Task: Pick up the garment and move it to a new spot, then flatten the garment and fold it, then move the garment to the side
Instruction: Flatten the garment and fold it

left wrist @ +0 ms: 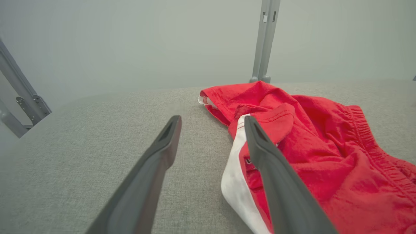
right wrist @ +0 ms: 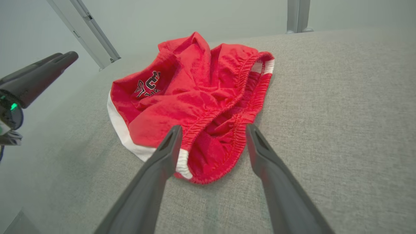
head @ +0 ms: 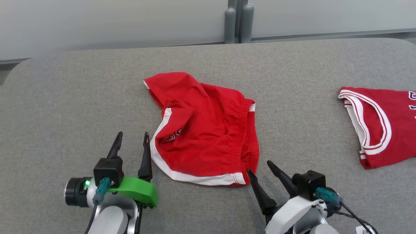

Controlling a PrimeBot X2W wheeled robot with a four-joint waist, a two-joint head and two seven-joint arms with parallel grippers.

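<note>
At head view's right edge: red jersey (head: 400,133), apart from shorts (head: 208,136).

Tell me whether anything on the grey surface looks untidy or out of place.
The red shorts lie crumpled, not flat: one leg is folded back over the front and the waistband is bunched. A second red garment lies apart at the right, cut off by the picture's edge. Nothing looks damaged.

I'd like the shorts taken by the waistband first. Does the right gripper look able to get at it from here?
Probably yes. The right gripper is open and aimed at the elastic waistband of the red shorts, just ahead of its fingertips, with nothing between them.
</note>
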